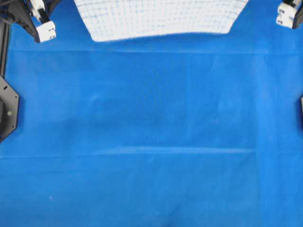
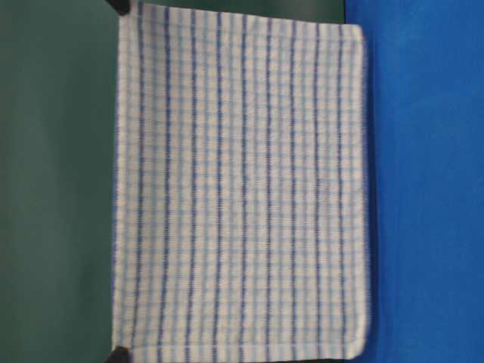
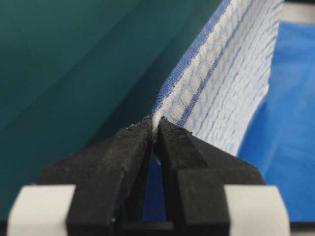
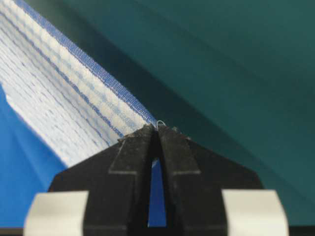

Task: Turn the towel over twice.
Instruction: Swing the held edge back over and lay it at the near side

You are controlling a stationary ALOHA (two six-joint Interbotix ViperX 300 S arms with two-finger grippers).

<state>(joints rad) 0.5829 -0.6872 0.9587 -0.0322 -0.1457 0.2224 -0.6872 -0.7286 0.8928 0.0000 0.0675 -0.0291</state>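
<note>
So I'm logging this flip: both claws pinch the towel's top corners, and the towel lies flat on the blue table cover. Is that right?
Not quite. The towel isn't lying flat: the table-level view shows it hanging upright, spread out, its lower edge at the blue table cover. The rest holds: the left claw and the right claw each pinch a top corner.

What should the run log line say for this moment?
left gripper: shut on towel corner | right gripper: shut on other corner | towel: lifted, hanging above table
</note>
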